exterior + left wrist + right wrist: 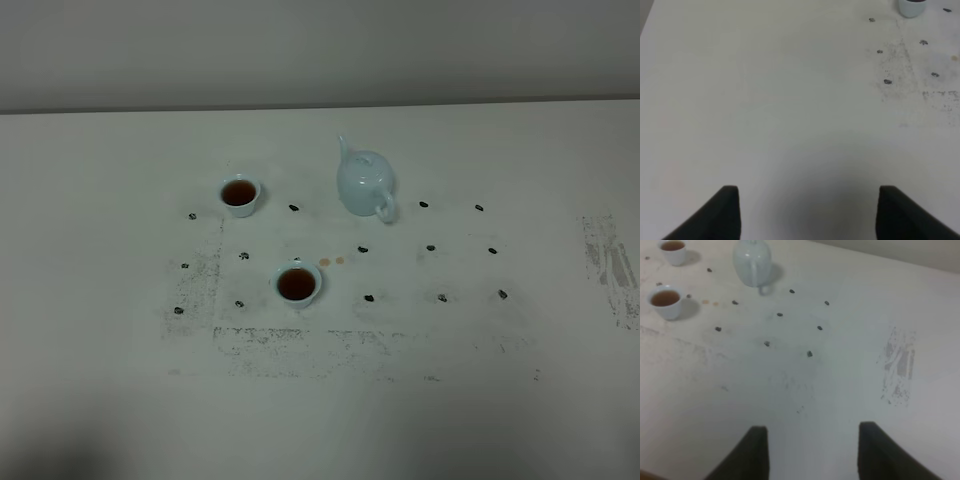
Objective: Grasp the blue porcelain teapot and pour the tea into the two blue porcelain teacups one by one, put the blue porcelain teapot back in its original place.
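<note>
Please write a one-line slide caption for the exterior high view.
Two teacups, far and near, hold dark tea; the blue teapot stands upright on the white table.

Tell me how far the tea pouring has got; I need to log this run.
It looks all but finished. Both teacups, the far one and the near one, hold dark tea. The blue porcelain teapot stands upright on the table, free of either gripper. A couple of small tea drops lie beside the near cup. Nothing is in hand: the right gripper is empty, well clear of the teapot. No pouring step appears left.
</note>
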You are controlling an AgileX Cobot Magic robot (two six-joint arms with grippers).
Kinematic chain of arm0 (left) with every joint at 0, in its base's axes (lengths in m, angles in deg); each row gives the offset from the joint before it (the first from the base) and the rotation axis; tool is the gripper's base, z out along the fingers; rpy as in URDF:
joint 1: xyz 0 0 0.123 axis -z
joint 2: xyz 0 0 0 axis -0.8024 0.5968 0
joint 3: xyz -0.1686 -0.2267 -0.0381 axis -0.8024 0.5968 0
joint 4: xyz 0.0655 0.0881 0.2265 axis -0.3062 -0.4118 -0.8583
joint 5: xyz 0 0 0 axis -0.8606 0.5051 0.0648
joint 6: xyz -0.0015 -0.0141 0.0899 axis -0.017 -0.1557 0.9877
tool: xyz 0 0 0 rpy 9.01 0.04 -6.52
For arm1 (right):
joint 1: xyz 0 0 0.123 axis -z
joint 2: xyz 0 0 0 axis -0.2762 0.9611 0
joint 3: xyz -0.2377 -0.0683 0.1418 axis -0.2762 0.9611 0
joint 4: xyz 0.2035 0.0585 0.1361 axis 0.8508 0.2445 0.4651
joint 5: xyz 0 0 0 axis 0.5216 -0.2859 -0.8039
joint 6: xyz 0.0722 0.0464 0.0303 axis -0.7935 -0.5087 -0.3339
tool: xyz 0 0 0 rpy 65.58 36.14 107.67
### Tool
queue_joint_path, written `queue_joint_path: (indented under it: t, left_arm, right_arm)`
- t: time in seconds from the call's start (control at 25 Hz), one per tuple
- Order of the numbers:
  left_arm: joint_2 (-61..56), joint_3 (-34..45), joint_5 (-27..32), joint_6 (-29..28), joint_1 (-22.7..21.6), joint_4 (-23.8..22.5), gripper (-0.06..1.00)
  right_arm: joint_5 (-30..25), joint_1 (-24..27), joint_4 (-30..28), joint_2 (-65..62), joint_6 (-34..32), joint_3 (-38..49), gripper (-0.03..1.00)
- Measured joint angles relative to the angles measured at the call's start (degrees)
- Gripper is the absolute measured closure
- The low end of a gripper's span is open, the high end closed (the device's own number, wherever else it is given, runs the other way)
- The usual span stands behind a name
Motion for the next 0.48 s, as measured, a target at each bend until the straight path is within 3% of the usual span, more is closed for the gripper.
queue_joint_path:
  t: [0.48]
  left_arm:
    - [0.0,0.0,0.0,0.0,0.0,0.0,0.39]
  right_arm:
    - [0.0,0.0,0.0,0.0,0.0,0.0,0.54]
